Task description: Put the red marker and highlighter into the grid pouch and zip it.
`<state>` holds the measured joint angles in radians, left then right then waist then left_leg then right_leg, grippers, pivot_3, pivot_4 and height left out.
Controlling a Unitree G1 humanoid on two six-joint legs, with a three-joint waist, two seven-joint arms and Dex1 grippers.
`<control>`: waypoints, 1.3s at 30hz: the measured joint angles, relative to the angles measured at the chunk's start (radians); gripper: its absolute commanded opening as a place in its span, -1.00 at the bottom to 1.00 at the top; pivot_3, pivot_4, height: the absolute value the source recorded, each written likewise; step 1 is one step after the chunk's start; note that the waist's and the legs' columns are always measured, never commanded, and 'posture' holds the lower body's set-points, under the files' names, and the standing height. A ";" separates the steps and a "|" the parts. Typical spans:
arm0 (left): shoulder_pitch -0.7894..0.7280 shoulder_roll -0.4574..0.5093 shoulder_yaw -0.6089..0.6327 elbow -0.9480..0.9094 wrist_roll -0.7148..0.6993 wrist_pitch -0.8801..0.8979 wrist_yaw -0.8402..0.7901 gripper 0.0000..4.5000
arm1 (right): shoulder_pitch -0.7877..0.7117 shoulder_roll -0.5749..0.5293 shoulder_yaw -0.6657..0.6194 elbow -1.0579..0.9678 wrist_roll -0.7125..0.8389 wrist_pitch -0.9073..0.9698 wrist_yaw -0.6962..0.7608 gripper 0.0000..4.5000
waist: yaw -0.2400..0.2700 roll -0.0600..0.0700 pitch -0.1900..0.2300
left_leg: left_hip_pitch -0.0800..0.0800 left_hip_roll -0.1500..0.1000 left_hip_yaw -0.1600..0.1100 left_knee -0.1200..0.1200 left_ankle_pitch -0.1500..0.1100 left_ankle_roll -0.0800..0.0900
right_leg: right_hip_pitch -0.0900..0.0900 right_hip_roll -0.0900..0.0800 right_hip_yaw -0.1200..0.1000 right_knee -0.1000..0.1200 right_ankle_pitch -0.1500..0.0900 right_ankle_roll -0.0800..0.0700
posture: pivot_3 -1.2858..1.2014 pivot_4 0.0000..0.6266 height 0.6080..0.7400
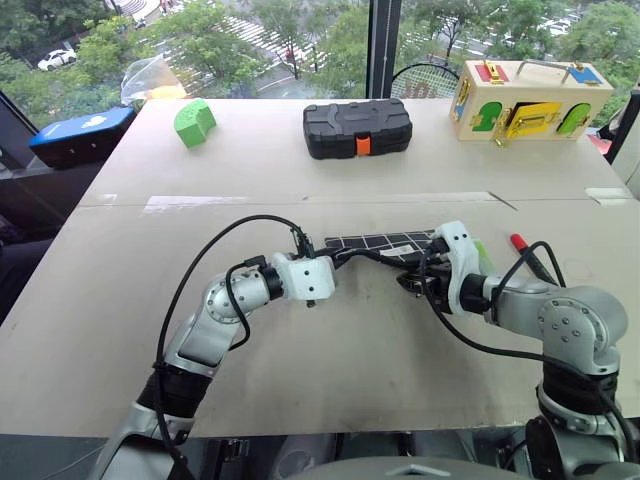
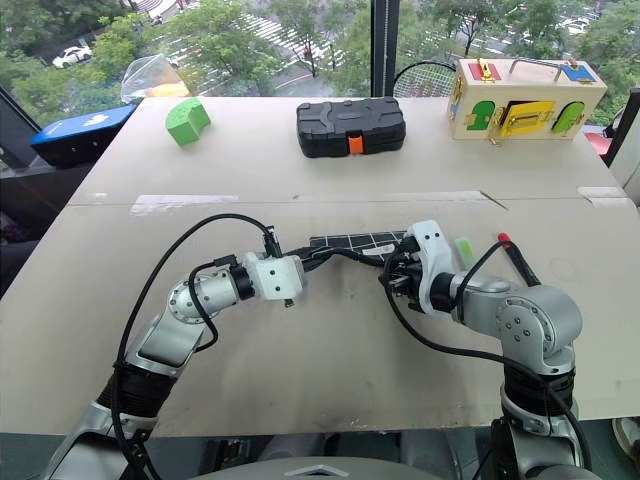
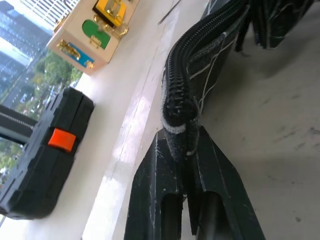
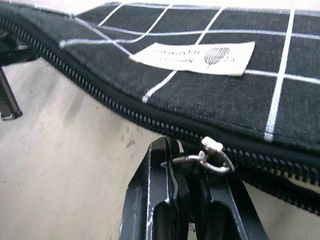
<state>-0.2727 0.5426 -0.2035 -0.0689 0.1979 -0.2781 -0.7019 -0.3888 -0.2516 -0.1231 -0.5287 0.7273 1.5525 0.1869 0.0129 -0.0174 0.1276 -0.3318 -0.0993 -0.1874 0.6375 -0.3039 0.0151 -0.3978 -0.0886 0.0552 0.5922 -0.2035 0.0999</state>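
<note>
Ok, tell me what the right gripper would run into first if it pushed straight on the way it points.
The right gripper, shut on the zipper pull, points straight at the black fabric grid pouch with white lines. It would press into the pouch's zipper edge at once, with nothing else between them.

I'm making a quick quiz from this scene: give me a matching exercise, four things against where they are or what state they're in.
Things:
1. grid pouch
2. red marker
3. black case
4. green block

Places or states:
A. far side of the table, left
B. gripped at both ends by the left gripper and right gripper
C. on the table beside the right arm
D. far side, middle, orange latch facing the robot

Pairs: 1-B, 2-C, 3-D, 4-A
</note>
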 measured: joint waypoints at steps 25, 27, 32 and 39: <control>0.003 0.029 -0.028 -0.020 -0.007 -0.015 -0.025 -1.00 | -0.223 0.116 0.106 0.218 0.006 0.045 0.122 -0.97 | -0.006 0.000 0.000 | -0.001 0.000 0.003 -0.002 0.000 0.000 | -0.005 0.000 0.000 0.001 0.000 -0.001 | 0.03 -0.52 1.00; 0.016 0.054 -0.024 -0.023 -0.027 -0.040 -0.041 -1.00 | -0.229 0.107 0.104 0.240 0.005 0.036 0.137 -0.97 | -0.007 0.000 0.000 | -0.001 0.000 0.003 -0.002 0.000 0.000 | -0.005 0.000 0.000 0.002 0.000 -0.001 | 0.03 -0.52 1.00; 0.028 0.079 -0.014 -0.025 -0.049 -0.063 -0.058 -1.00 | -0.257 0.110 0.112 0.301 0.002 0.013 0.163 -0.97 | -0.009 0.001 0.000 | -0.001 0.000 0.003 -0.002 0.000 0.000 | -0.005 0.000 0.000 0.002 0.001 -0.001 | 0.03 -0.52 1.00; 0.048 0.099 -0.002 -0.040 -0.079 -0.062 -0.078 -1.00 | -0.265 0.069 0.165 0.309 0.008 0.006 0.229 -0.97 | -0.016 0.001 0.000 | -0.001 0.000 0.003 -0.002 0.000 0.000 | -0.006 -0.001 -0.001 0.001 0.001 -0.001 | 0.03 -0.52 1.00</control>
<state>-0.2250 0.6417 -0.2057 -0.1092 0.1193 -0.3397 -0.7803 -0.6533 -0.1825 0.0418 -0.2193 0.7352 1.5581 0.4161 -0.0026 -0.0169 0.1276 -0.3329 -0.0990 -0.1844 0.6353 -0.3041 0.0146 -0.4035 -0.0893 0.0538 0.5936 -0.2028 0.0988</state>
